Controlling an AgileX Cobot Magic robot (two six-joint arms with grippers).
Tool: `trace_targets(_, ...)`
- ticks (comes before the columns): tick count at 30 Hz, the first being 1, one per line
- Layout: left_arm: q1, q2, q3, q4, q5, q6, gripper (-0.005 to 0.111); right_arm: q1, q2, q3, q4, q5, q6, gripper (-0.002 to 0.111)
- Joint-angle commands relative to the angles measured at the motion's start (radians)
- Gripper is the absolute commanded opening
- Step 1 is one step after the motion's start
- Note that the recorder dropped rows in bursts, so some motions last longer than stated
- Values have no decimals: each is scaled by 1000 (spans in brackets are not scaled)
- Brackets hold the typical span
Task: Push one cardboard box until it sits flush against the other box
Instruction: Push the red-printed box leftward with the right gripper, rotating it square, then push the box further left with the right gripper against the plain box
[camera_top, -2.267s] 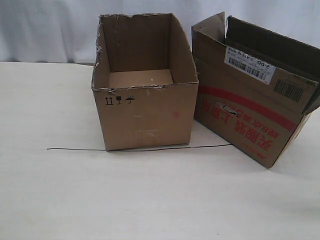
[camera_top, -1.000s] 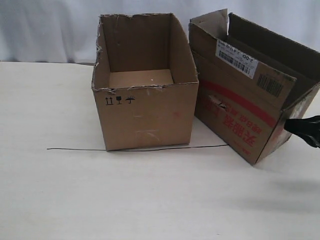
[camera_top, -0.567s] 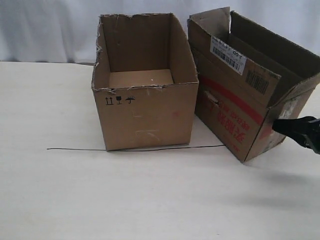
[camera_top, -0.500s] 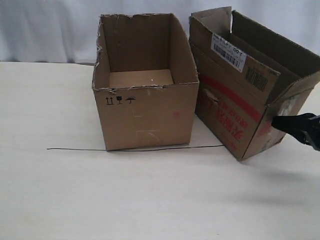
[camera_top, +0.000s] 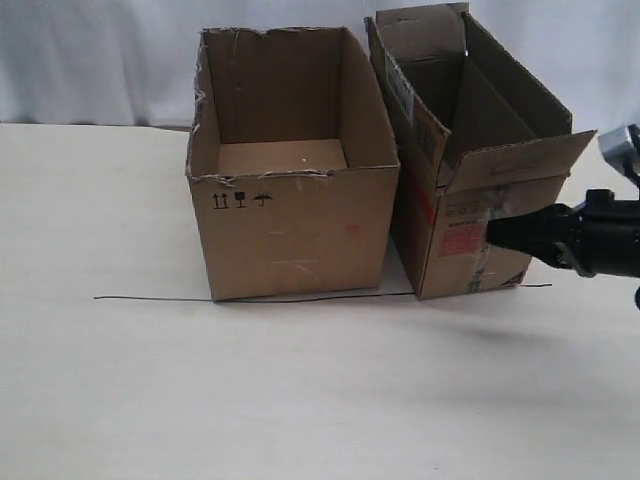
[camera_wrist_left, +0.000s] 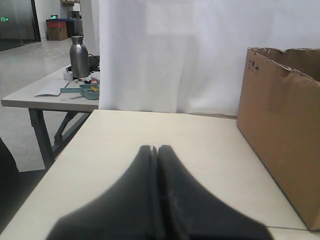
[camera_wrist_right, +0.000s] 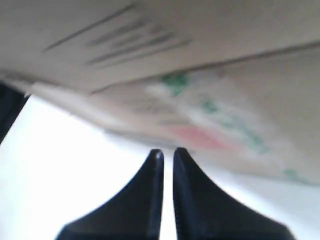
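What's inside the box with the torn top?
The torn box looks empty: only its bare floor shows. Its front wall hides the nearest strip of floor.

A pale cream tabletop (camera_top: 150, 400) fills the near ground, matte and evenly lit, with a thin black line (camera_top: 150, 298) running across it. Behind it hangs a white curtain (camera_top: 90, 60) in soft folds. In the left wrist view the curtain's edge gives onto a wider room. There a grey side table (camera_wrist_left: 50, 101) on angled legs carries a metal bottle (camera_wrist_left: 79, 56), a sheet of paper (camera_wrist_left: 52, 88) and a teal tray (camera_wrist_left: 85, 91). A glossy grey floor (camera_wrist_left: 40, 52) catches reflections, and a dark glass door (camera_wrist_left: 17, 27) stands far off.
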Motion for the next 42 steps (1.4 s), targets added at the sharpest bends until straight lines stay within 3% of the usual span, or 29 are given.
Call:
trace_targets(1, -7, -3, 2, 2, -13, -2, 0, -96, -125, -6, -186, 206, 172, 5)
trace_targets(6, -7, -3, 2, 2, -13, -2, 0, -252, -323, -33, -19, 235, 267, 5)
trace_targets(11, -7, -3, 2, 2, -13, -2, 0, -288, -366, -182, 1, -24, 391, 5)
trace_targets(14, -7, -3, 2, 2, -13, -2, 0, -288, -285, -299, 4, -140, 437, 5)
trace_targets(18, -7, -3, 2, 2, -15, -2, 0, -291, -72, -507, -27, -62, 541, 5)
trace_targets(25, -7, -3, 2, 2, -17, -2, 0, -291, 250, -798, -383, 76, 764, 5)
trace_targets(34, -7, -3, 2, 2, -17, -2, 0, -256, 429, -817, -440, 232, 785, 5)
trace_targets(42, -7, -3, 2, 2, -17, -2, 0, -168, 452, -773, -440, 192, 785, 5)
